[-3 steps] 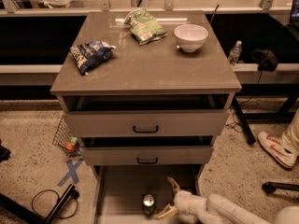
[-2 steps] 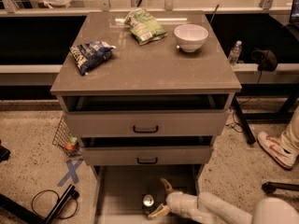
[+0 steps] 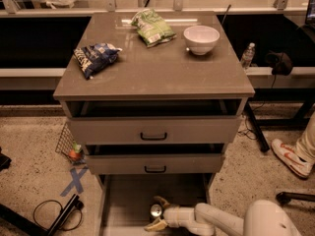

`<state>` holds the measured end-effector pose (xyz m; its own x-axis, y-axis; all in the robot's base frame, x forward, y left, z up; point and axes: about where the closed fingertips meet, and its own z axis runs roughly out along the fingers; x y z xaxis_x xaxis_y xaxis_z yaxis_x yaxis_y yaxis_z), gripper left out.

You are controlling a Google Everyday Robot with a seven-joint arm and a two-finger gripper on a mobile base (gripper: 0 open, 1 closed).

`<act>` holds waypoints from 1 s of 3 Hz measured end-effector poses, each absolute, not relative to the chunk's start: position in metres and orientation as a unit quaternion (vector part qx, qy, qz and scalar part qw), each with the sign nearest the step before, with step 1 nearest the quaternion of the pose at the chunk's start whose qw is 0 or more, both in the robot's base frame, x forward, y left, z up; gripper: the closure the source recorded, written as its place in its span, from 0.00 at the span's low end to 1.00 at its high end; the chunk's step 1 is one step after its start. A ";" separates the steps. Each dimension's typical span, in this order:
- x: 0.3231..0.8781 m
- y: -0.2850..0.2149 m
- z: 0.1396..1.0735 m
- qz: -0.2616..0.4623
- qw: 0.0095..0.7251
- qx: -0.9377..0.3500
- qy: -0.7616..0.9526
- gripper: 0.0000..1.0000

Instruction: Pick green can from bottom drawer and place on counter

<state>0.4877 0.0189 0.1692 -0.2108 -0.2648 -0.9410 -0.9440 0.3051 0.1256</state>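
Observation:
The green can stands upright on the floor of the open bottom drawer, its silver top showing. My gripper is down in the drawer at the can, reaching in from the right on the white arm. It is open, with one tan finger behind the can and the other finger in front of it. The counter is the grey-brown top of the cabinet above.
On the counter lie a blue snack bag, a green snack bag and a white bowl. The two upper drawers stand slightly open above the bottom one. A black cable and blue tape cross lie on the floor left.
The arm has reached further left into the bottom drawer, and the fingers now straddle the can instead of sitting to its right.

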 end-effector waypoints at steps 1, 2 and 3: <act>0.485 0.033 0.164 0.387 0.430 -0.446 0.683 0.40; 0.485 0.035 0.164 0.388 0.429 -0.447 0.682 0.64; 0.484 0.036 0.164 0.390 0.429 -0.447 0.681 0.87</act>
<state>0.4840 0.0363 0.1640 -0.2323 -0.2742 -0.9332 -0.9434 0.2971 0.1475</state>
